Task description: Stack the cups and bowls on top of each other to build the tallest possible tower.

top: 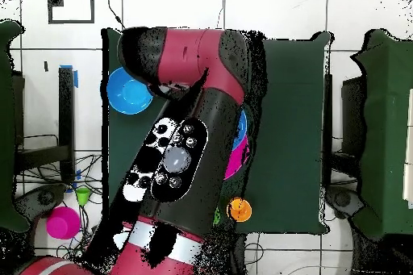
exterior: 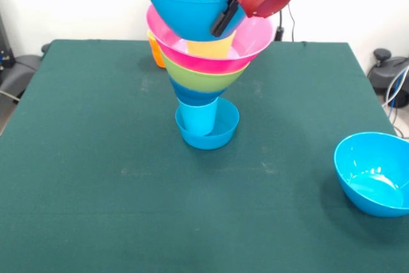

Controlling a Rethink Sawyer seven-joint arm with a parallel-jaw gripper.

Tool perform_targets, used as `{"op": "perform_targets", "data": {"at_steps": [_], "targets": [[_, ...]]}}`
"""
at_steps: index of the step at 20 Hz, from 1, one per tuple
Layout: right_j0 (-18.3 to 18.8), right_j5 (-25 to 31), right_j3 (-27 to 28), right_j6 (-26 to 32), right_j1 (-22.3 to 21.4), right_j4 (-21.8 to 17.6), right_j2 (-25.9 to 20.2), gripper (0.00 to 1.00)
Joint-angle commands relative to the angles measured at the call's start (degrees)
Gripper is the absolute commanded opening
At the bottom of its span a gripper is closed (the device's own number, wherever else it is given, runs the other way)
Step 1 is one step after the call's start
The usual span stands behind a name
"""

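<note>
While the jaws pinch its rim, a large blue bowl [exterior: 188, 1] sits tilted atop the tower [exterior: 206, 87].
Gripper [exterior: 225, 14] high over the green desk [exterior: 96, 158]; another blue bowl [exterior: 374, 174] at the edge, orange cup [exterior: 156, 52] behind, open cloth elsewhere.

No text, label, brand or number can be read anywhere — not on any surface shown.
</note>
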State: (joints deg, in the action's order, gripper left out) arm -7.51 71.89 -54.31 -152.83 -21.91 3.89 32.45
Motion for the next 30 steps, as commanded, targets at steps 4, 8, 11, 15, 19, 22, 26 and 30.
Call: {"op": "perform_targets", "data": {"at_steps": [4, 8, 11, 15, 19, 22, 26, 30], "targets": [[-0.13, 4.19, -0.83, -5.25, 3.42, -1.13, -3.09, 0.0], [-0.04, 5.21, -0.4, -5.08, 3.49, -1.09, -2.83, 0.0], [-0.06, 6.08, 0.12, -4.99, 3.61, -1.15, -2.6, 0.0], [-0.44, 6.95, 0.49, -5.23, 3.63, -0.91, -2.5, 0.0], [-0.51, 7.02, 0.55, -5.34, 3.63, -0.79, -2.48, 0.0], [-0.59, 7.1, 0.61, -5.44, 3.72, -0.71, -2.51, 0.0], [-0.62, 7.51, 1.05, -5.46, 3.91, -0.77, -2.4, 0.0], [-0.65, 9.35, 1.97, -5.28, 4.04, -0.89, -2.09, 0.0]]}}
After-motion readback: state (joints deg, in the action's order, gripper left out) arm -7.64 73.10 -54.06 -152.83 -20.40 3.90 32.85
